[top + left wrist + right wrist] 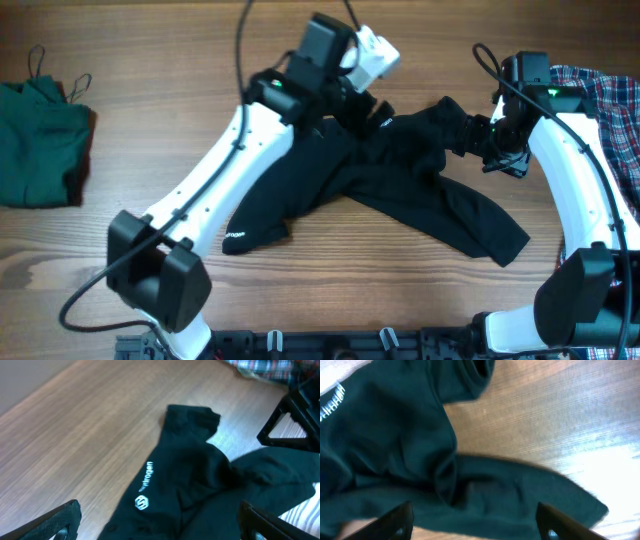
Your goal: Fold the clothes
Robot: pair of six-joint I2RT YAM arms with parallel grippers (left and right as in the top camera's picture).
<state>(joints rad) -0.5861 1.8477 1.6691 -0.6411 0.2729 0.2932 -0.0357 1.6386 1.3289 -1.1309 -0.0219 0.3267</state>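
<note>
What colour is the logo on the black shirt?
The logo is white; the left wrist view shows it best.

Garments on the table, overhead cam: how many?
3. Black shirt crumpled at centre; green top at the far left edge; plaid shirt at the far right edge, partly cut off. Others could be hidden under them.

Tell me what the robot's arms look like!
Both the left arm and right arm are white tubes with chunky black joints. Black cables loop along them, green lights glow near the wrists, and the fingers are black.
</note>
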